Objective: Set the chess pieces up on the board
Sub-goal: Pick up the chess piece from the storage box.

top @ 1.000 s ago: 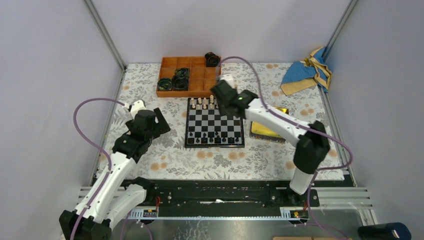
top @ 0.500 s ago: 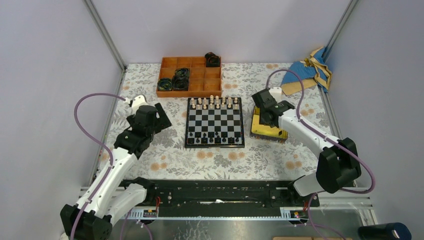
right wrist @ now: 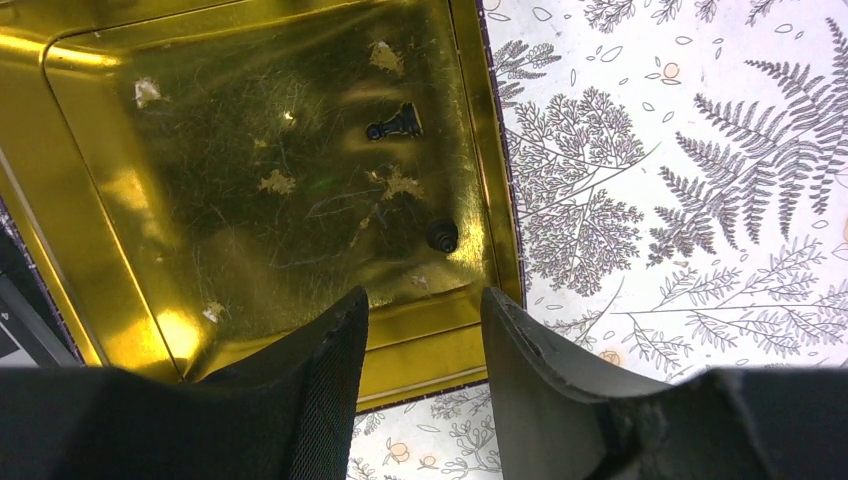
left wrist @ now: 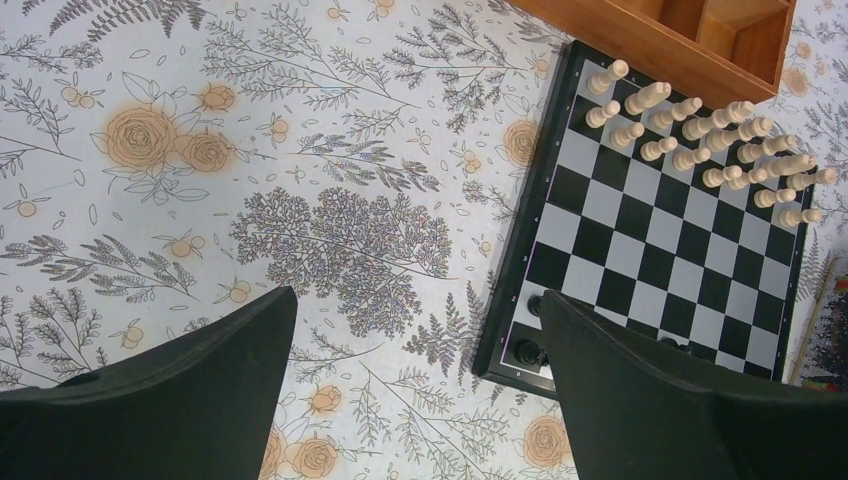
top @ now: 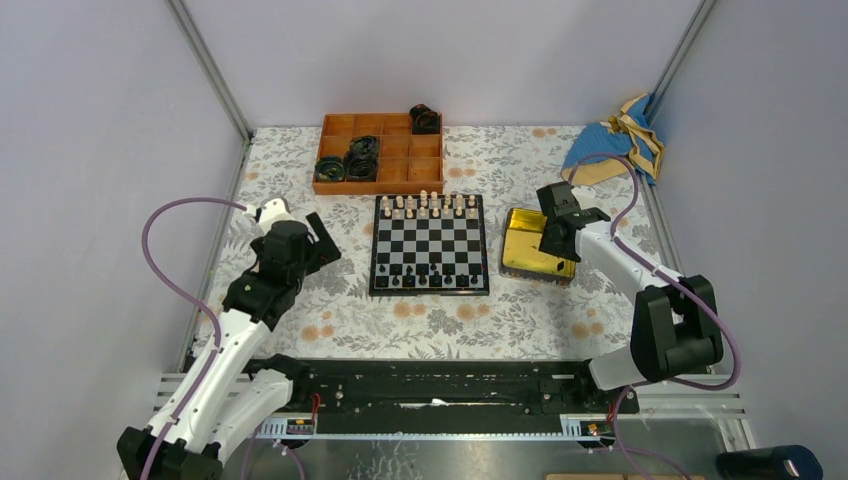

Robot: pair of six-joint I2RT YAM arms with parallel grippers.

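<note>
Chess pieces (right wrist: 395,124), two tiny black ones, lie in the gold tin (right wrist: 250,200). They look light, hard, slippery; pinch the middle gently. Right claw (right wrist: 423,300) hangs above, open and empty. Left claw (left wrist: 417,298) is open, empty too.

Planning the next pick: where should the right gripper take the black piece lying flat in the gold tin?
Pinch the lying piece across its narrow waist, coming straight down, jaws either side of its long axis. It lies flat in the tin, clear of its walls and the other piece, so a top approach likely fits.
</note>
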